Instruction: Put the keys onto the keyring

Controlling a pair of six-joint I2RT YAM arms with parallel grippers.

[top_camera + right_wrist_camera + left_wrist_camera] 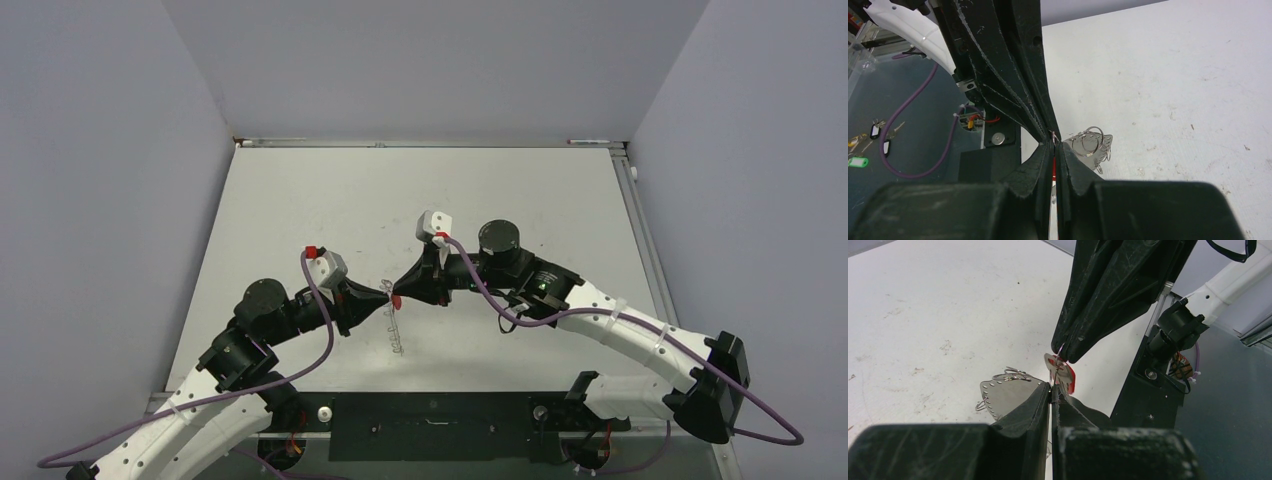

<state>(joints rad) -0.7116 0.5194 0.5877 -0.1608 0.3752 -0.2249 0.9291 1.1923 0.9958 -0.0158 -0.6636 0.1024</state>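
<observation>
Your left tool (1052, 391) and right tool (1064, 354) meet tip to tip just above the keyring (1007, 392), over the table (300, 200). Both are clenched: the right grips the small red-headed key (1069, 380), and the left appears to pinch the keyring's thin wire. The key hangs touching the keyring's upper edge.

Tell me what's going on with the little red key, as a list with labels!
Left hand: shut, seemingly pinching a thin silvery wire hoop
Right hand: shut on a tiny key with red plastic head
Meeting: both tips nearly touching above the white table
Nearby: silvery holed metal plate with small rings, on the table beside them
Key on hoop yet: cannot tell
</observation>
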